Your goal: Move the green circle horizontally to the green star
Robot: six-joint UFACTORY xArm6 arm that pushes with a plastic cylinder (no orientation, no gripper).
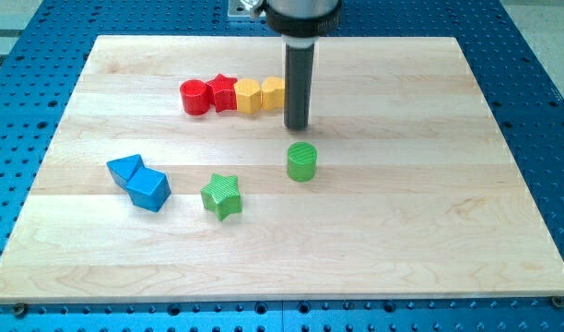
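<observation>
Your green circle [301, 161] stands near the middle of the wooden board [429, 231], and the green star [221, 195] lies at about 8 o'clock from it, apart and a little lower in the view. My tip [297, 126] is just at 12 o'clock of the green circle; it looks to be clear of it, though the gap is too narrow to be sure. The rod carries no jaws, so it holds nothing. At 9 o'clock from my tip runs a touching row: yellow block [273, 92], yellow hexagon [249, 95], red star [223, 92], red cylinder [195, 96]. Two blue blocks [139, 182] touch each other at 9 o'clock of the green star.
</observation>
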